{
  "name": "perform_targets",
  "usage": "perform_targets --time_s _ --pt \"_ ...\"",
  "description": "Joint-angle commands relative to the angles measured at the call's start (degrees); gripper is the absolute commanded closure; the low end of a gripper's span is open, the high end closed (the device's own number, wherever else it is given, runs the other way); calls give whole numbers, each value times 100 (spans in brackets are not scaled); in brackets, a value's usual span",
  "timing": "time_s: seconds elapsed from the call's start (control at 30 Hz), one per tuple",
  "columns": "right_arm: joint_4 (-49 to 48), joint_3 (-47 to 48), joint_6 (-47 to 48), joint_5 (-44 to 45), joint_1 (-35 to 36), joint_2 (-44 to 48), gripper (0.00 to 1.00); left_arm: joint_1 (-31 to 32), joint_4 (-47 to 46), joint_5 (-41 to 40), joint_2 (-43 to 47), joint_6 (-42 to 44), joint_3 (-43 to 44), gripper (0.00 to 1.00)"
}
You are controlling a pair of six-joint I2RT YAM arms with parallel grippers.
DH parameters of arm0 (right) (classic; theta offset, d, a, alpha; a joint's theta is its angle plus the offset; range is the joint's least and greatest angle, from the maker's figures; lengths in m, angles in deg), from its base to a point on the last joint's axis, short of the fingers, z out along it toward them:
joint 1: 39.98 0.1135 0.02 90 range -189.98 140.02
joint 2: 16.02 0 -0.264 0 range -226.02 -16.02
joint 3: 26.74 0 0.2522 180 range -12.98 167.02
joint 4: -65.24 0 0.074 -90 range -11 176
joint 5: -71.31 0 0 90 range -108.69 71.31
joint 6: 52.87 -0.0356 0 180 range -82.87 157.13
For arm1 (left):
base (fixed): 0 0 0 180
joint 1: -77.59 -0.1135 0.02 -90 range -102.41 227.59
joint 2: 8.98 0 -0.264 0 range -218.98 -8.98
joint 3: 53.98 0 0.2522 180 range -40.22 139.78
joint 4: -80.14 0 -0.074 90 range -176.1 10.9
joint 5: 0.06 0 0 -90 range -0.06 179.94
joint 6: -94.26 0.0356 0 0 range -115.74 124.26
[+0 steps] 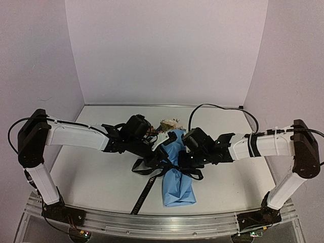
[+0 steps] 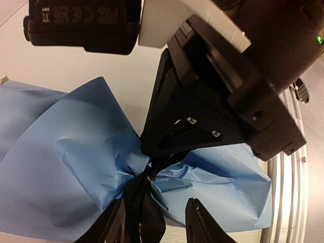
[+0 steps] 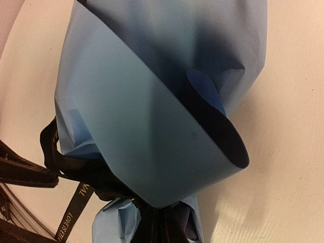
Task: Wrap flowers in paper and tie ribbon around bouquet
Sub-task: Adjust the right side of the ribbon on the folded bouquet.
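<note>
Looking down on the worktop point(image 1: 101, 167), I am seeing the bouquet point(image 1: 178, 177) lying with its long axis running away from me, the flowers point(image 1: 169, 124) at the far end. The ribbon point(image 1: 144, 195) is cinching its waist, between both arms. My left tool point(image 2: 154, 225) is straddling the ribbon bunch with its fingers apart, not clamping. My right tool point(image 2: 148, 144) is sitting closed, tip against the cinch; whether it is pinching a strand, I cannot tell. I am judging the left nearer for tightening.
</note>
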Motion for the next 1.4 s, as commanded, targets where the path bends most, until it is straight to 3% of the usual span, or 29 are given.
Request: perform_targets --time_s 0.0,0.27,0.5,0.7,0.83,1.1,1.37 --pt "-175 -62 -30 -17 -13 269 100 16 -35 -72 -176 975 87 58" --pt "-384 -183 -358 -238 -29 386 99 236 -252 -522 -334 1849 3 59" --pt "-375 -421 -477 -119 -57 546 86 255 -235 -568 -442 1951 87 61" --pt "-198 -399 -445 134 -56 599 89 258 -248 -571 -412 1933 87 62" --pt "-123 -340 -365 148 -51 587 100 274 -274 -522 -428 1940 101 62" --pt "-43 -412 -191 52 -55 813 100 390 -359 -370 -603 2134 256 62" --pt "-68 -542 -185 -247 -56 956 100 408 -306 -491 -925 2211 470 70"
